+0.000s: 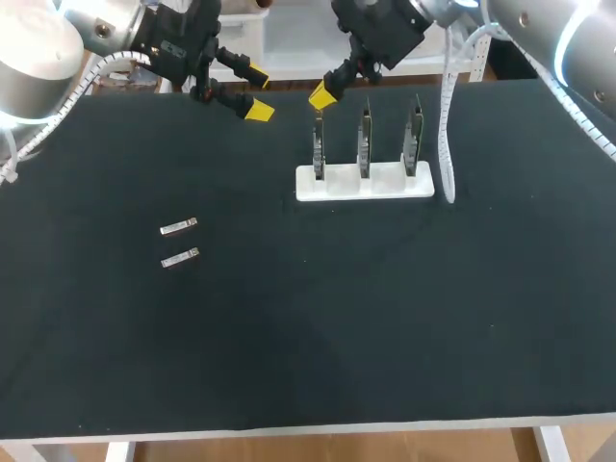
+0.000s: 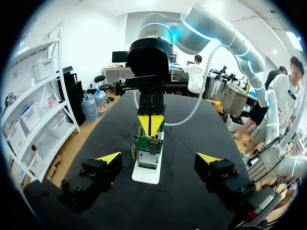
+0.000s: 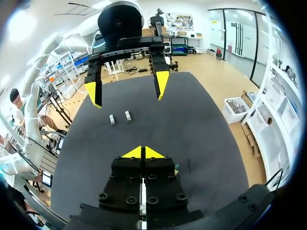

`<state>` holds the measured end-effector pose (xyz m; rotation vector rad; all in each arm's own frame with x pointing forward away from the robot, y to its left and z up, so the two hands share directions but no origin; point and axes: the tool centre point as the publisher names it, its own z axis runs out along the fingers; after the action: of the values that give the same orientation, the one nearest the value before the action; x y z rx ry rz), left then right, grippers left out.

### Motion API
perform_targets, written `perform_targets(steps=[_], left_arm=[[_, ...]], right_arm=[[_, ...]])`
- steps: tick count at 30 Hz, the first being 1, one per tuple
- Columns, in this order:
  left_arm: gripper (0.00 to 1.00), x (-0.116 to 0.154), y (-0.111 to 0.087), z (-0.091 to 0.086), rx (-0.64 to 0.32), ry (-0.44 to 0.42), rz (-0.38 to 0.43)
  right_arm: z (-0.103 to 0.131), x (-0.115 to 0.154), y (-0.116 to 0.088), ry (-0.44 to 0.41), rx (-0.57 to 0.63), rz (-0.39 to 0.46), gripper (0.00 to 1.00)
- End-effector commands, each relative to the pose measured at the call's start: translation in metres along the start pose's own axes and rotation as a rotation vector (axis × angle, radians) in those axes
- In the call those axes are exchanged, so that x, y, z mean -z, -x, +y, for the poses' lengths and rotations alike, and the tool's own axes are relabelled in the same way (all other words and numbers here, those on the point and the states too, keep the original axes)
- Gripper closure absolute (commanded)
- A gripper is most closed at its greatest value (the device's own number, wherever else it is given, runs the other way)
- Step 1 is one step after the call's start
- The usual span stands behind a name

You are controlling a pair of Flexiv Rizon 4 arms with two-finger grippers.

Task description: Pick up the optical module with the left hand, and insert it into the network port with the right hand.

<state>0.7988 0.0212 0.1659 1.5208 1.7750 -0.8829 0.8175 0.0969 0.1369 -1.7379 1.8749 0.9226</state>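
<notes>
Two small silver optical modules (image 1: 179, 227) (image 1: 180, 258) lie side by side on the black table's left half; the right wrist view shows them (image 3: 112, 120) (image 3: 128, 116) far ahead of its fingers. Three upright circuit boards with network ports (image 1: 364, 144) stand in a white holder (image 1: 364, 184) at the back middle. My left gripper (image 1: 258, 92) hangs open at the back left, facing the boards (image 2: 147, 148), nothing between its fingers. My right gripper (image 1: 322, 94) is shut and empty, just above the leftmost board. Each wrist view shows the other gripper opposite: the right gripper (image 2: 150, 123), the left gripper (image 3: 127, 88).
A white corrugated cable hose (image 1: 446, 135) hangs from my right arm down beside the holder's right end. The black tabletop (image 1: 346, 327) spreads wide in front of the holder and to the right of the modules.
</notes>
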Motion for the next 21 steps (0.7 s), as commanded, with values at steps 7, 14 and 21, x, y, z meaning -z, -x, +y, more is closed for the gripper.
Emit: perform_targets(steps=[7, 14, 21], left_arm=[[0.0, 0.0, 0.0, -0.001, 0.001, 0.004, 0.002], [0.0, 0.0, 0.0, -0.001, 0.001, 0.004, 0.002], [0.0, 0.0, 0.0, -0.001, 0.001, 0.004, 0.002]], right_arm=[[-0.012, -0.012, -0.012, 0.558, -0.003, -0.003, 1.0], [-0.013, -0.006, -0.007, 0.546, -0.004, -0.017, 1.0], [-0.013, 0.0, -0.002, 0.533, -0.003, -0.032, 1.0]])
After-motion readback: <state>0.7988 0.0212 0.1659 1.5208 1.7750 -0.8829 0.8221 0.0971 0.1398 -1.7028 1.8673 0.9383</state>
